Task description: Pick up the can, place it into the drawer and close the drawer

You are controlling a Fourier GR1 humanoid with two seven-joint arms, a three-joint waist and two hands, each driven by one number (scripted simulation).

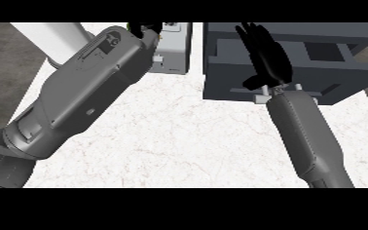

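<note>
My left forearm rises close to the camera from the lower left and hides most of my left hand (149, 29), which shows only as a black patch at the top edge. A small yellow-green sliver (132, 27), possibly the can, peeks out right beside that hand; I cannot tell whether it is held. A dark grey drawer unit (230, 80) stands on the counter at the upper right. My right hand (267, 58) is open with straight fingers pointing away from me, in front of that unit's face.
A light grey box (174, 53) stands between the left forearm and the dark unit. White marble counter (187, 136) spreads across the middle and front. A white post (54, 36) and the counter's left edge lie at the upper left.
</note>
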